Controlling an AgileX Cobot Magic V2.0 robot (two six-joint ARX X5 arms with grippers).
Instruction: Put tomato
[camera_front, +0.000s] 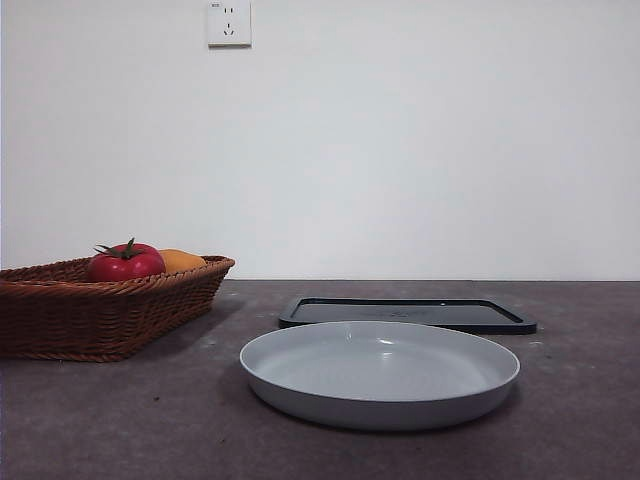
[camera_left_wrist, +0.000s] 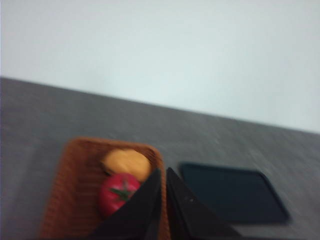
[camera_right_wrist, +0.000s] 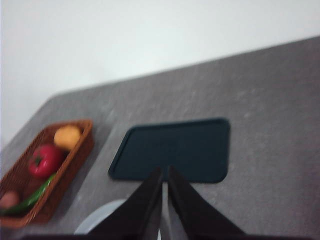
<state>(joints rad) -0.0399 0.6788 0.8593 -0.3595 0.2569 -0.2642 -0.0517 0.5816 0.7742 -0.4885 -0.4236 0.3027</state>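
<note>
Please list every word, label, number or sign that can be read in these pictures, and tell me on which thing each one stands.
No text can be read anywhere.
Wall socket: a tiny mark at its top left corner, too small to read.
Tomato, basket, plate, black tray: no lettering visible.

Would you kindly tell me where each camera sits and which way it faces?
Front view: low at table height, facing the wall across plate, tray and basket; no robot shows.
Left wrist view: above, looking down at tomato; left hand shut.
Right wrist view: above the tray; right hand shut.
All three share basket, tomato and tray.
</note>
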